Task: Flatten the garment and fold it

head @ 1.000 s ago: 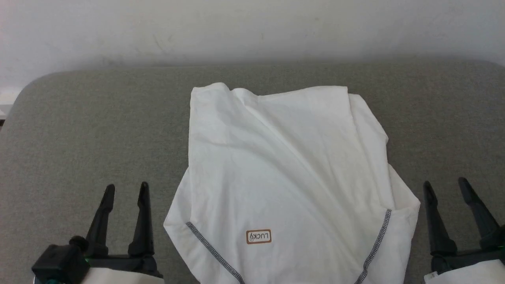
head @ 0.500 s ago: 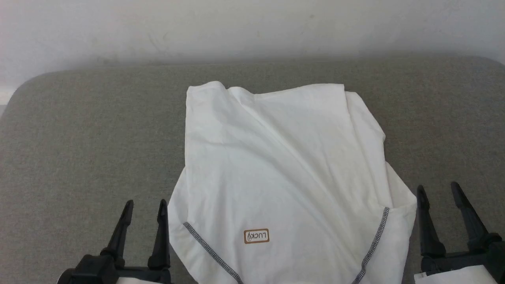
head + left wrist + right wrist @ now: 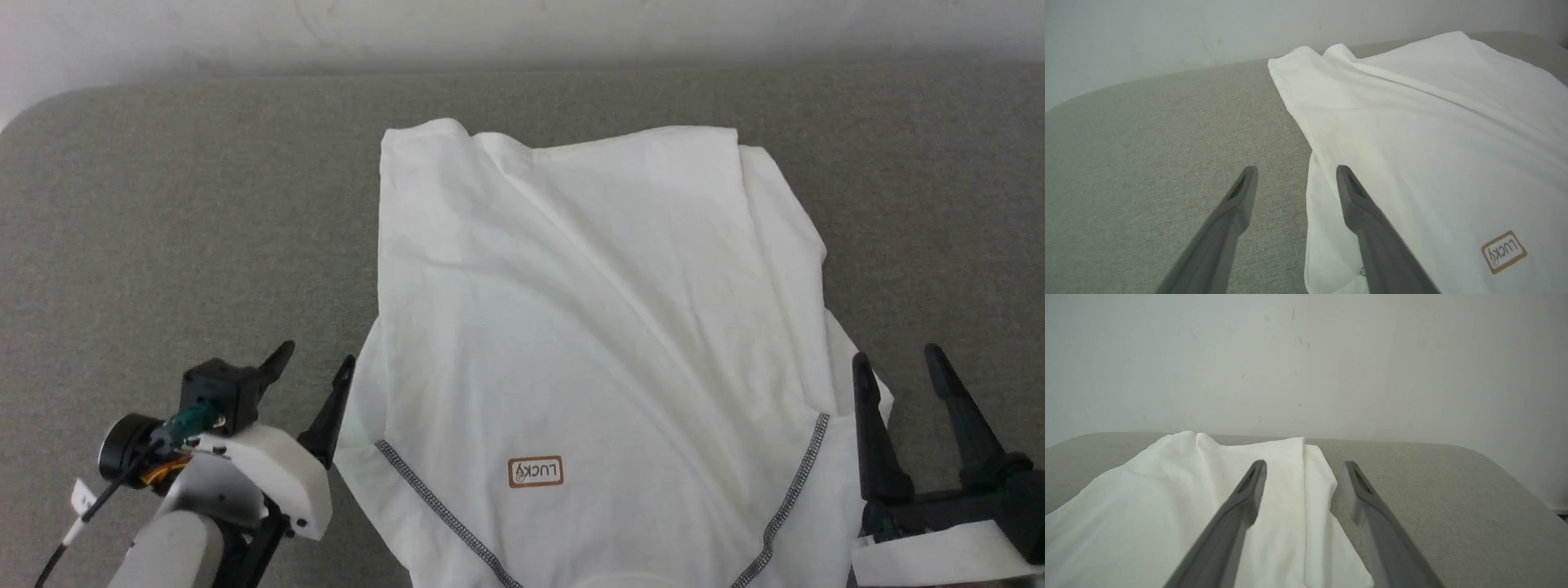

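Two spread, empty pincers flank the garment (image 3: 588,327): left pincer (image 3: 317,355) angled toward it, right pincer (image 3: 896,355) pointing straight ahead.

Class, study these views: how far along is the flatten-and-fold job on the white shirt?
Done: the garment lies roughly spread on the grey surface, creased diagonally. In hand: nothing is gripped; the left pincer and right pincer stand open at its near side edges. Left: smoothing the creases, then the folding.
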Robot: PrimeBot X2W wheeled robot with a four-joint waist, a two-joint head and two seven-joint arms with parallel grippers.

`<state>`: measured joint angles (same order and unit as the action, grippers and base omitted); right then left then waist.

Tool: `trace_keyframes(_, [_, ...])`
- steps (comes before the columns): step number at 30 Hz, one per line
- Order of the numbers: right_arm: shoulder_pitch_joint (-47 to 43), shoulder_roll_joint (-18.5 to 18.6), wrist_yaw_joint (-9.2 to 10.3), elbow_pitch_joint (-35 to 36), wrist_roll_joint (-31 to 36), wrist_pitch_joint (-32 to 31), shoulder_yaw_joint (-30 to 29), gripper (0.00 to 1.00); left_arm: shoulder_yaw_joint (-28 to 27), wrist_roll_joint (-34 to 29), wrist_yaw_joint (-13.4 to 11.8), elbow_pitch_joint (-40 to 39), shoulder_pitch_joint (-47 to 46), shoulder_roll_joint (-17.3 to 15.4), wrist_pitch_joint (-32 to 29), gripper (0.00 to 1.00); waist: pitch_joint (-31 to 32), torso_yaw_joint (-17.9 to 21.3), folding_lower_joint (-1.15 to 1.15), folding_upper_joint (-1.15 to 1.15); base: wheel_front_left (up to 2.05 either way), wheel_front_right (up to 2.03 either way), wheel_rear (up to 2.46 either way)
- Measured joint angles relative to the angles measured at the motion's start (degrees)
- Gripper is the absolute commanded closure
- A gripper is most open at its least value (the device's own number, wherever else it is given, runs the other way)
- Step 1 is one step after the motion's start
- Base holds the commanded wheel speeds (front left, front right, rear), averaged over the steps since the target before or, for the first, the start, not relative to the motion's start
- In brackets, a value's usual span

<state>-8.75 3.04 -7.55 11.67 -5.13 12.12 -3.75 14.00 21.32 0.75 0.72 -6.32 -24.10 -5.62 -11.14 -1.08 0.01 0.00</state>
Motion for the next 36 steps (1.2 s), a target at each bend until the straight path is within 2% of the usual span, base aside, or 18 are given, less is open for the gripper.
trace_keyframes(7, [2.12, -0.01, 0.0, 0.46, 0.0, -0.47, 0.09, 0.0, 3.14, 0.64, 2.4, 4.12, -6.29, -0.3, -7.51, 0.0, -4.61, -0.01, 0.01, 0.0, 0.0, 0.0, 0.0])
trace_keyframes(23, [3.94, 0.0, 0.0, 0.27, -0.43, -0.48, -0.23, 0.0, 4.99, 3.5, 4.38, 7.45, -10.9, -1.52, -13.19, 0.0, -9.43, 0.2, -0.01, 0.0, 0.0, 0.0, 0.0])
trace_keyframes(24, [4.0, 0.0, 0.0, 0.29, -0.43, -0.48, -0.26, 0.0, 5.02, 3.67, 4.7, 7.47, -11.17, -1.63, -13.49, 0.22, -9.57, 0.17, -0.01, 0.0, 0.0, 0.0, 0.0])
trace_keyframes(25, [4.01, 0.0, 0.0, 0.29, -0.43, -0.49, -0.3, 0.0, 5.06, 3.97, 4.77, 7.47, -11.42, -1.75, -13.91, 0.54, -9.71, 0.12, -0.01, 0.0, 0.0, 0.0, 0.0])
trace_keyframes(26, [4.04, 0.0, 0.0, 0.27, -0.43, -0.51, -0.32, 0.0, 5.1, 4.15, 4.79, 7.45, -11.56, -1.85, -14.13, 0.65, -9.86, 0.07, -0.01, 0.0, 0.0, 0.0, 0.0])
trace_keyframes(27, [4.06, 0.0, 0.0, 0.27, -0.43, -0.52, -0.34, 0.0, 5.1, 4.53, 4.82, 7.42, -11.76, -2.0, -14.51, 0.89, -10.02, 0.0, -0.01, 0.0, 0.0, 0.0, 0.0])
trace_keyframes(28, [4.11, 0.0, 0.0, 0.27, -0.43, -0.55, -0.35, 0.0, 5.15, 4.93, 4.85, 7.33, -11.93, -2.24, -14.8, 1.0, -10.18, -0.08, -0.01, 0.0, 0.0, 0.0, 0.0])
trace_keyframes(36, [5.11, -0.01, 0.0, 0.21, -0.43, -0.99, -0.57, 0.0, 6.53, 9.06, 5.73, 5.99, -12.57, -2.97, -16.02, 1.0, -11.14, -0.85, -0.01, 0.0, 0.0, 0.0, 0.0])
